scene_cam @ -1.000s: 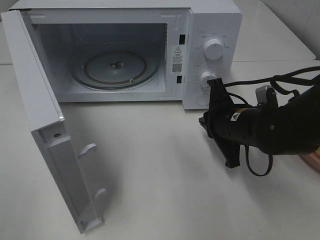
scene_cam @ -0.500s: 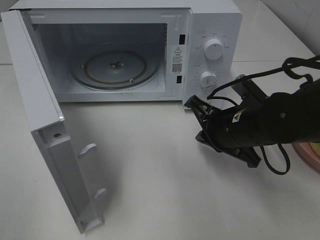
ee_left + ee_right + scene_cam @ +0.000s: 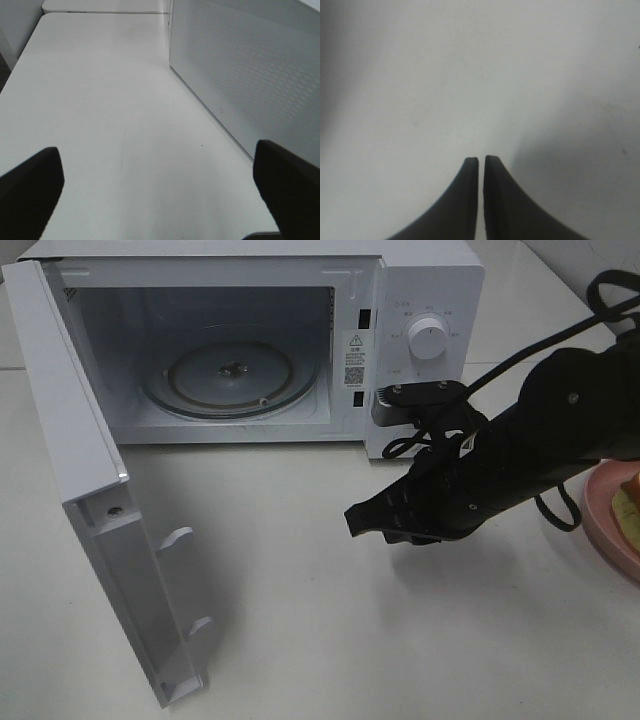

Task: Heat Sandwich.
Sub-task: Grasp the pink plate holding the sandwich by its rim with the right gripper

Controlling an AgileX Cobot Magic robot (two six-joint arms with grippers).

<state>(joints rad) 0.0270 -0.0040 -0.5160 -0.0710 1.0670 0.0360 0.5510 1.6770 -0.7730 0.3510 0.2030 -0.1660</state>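
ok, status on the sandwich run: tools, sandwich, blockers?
Left tool open, empty. Right tool shut, empty, over table. Sandwich on pink plate, far right. Microwave door open, nothing blocking.

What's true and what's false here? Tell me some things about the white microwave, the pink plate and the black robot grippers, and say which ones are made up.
1. The white microwave oven has its door swung open. True.
2. The sandwich lies on the round glass turntable inside. False: the turntable is bare, and the sandwich sits on the round pink plate at the right edge of the high view.
3. The right gripper holds nothing, and its jaws are almost together. True.
4. The left gripper is squeezed shut. False: its jaws stand wide apart over the white table.
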